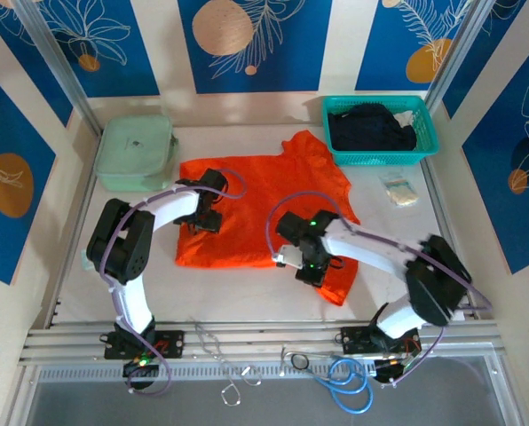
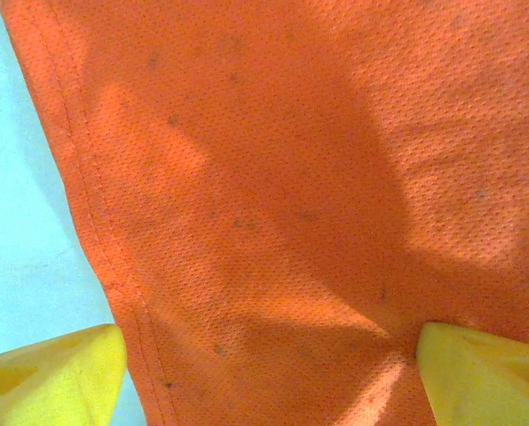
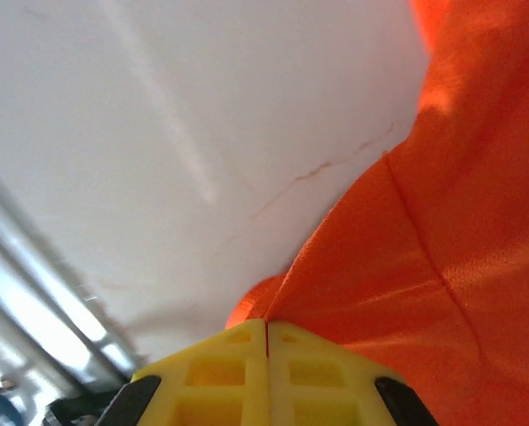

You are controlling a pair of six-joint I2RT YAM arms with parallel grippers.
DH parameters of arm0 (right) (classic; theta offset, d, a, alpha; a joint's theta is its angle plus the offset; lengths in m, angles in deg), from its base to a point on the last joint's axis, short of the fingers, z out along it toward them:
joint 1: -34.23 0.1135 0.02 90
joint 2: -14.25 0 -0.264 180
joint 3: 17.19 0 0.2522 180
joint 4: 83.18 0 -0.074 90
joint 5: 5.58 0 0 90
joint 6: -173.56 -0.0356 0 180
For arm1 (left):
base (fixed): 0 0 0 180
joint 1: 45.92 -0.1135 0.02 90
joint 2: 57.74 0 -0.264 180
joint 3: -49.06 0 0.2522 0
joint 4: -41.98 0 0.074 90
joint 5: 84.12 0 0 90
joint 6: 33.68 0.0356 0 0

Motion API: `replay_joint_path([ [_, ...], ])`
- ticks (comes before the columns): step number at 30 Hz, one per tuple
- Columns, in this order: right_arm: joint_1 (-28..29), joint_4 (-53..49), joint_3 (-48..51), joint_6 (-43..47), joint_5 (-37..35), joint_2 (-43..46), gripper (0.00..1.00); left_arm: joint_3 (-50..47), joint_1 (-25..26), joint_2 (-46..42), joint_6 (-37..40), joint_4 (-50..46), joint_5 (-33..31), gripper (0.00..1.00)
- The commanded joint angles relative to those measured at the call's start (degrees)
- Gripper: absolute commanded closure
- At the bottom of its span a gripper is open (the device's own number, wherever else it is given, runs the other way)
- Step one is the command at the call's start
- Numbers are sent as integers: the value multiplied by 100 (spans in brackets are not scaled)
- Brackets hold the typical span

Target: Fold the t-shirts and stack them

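Observation:
The orange t-shirt (image 1: 264, 200) lies spread over the middle of the table. The black t-shirt (image 1: 371, 129) is bunched inside the teal basket. My left gripper (image 1: 208, 218) hovers over the orange shirt's left side, and it is open. In the left wrist view its yellow fingertips (image 2: 60, 382) straddle the fabric (image 2: 291, 177) close to a stitched hem, gripper (image 2: 273, 390) wide apart. My right gripper (image 1: 309, 266) sits at the shirt's front edge. Its yellow jaws (image 3: 266, 330) are pressed together on a fold of the orange cloth (image 3: 442, 266).
A pale green box (image 1: 136, 151) stands at the back left. The teal basket (image 1: 424, 146) is at the back right, with a small white packet (image 1: 399, 191) in front of it. Metal rails and loose cables (image 1: 349, 386) run along the near edge. Bare white table (image 3: 202, 133) lies beside the right jaws.

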Motion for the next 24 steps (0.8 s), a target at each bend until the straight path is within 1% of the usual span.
replay_joint_path([
  [1, -2, -400, 125, 364, 1310, 440, 100, -113, -48, -164, 12, -139, -7, 15],
  [4, -2, -520, 109, 497, 1798, 324, 100, -119, -49, -158, 13, -136, 15, 15],
  [7, 8, -489, 45, 512, 1822, -135, 100, -149, -49, -172, 14, -124, 21, 15],
  [8, 2, -475, 11, 484, 1770, -314, 98, -162, -49, -186, 28, -119, 28, 15],
  [9, 0, -443, -9, 448, 1669, -487, 91, -171, -49, -197, 22, -118, 37, 14],
  [11, -19, -334, -69, 343, 1305, -741, 73, -190, -49, -208, 47, -116, 33, 15],
  [13, -137, -241, -148, 186, 1086, -760, 60, -195, -49, -208, 62, -126, 22, 15],
  [16, -388, -128, -216, 46, 957, -444, 29, -173, -49, -208, 90, -125, 2, 14],
  [17, -486, -58, -201, -2, 867, -303, 29, -171, -47, -195, 95, -125, -12, 14],
  [18, -556, -6, -183, -32, 772, -202, 31, -163, -49, -191, 99, -122, -28, 14],
  [19, -667, 78, -156, -85, 593, -85, 35, -149, -49, -174, 100, -134, -59, 14],
  [21, -996, 325, -119, -341, 91, -10, 48, -116, -48, -127, 63, -175, -168, 14],
  [22, -1231, 412, -172, -518, -54, -50, 57, -94, -57, -100, 28, -219, -252, 14],
  [23, -1470, 451, -278, -713, -72, -132, 79, -83, -60, -74, -16, -253, -332, 14],
  [24, -1670, 518, -385, -930, -151, -255, 99, -72, -74, -61, -59, -279, -374, 14],
])
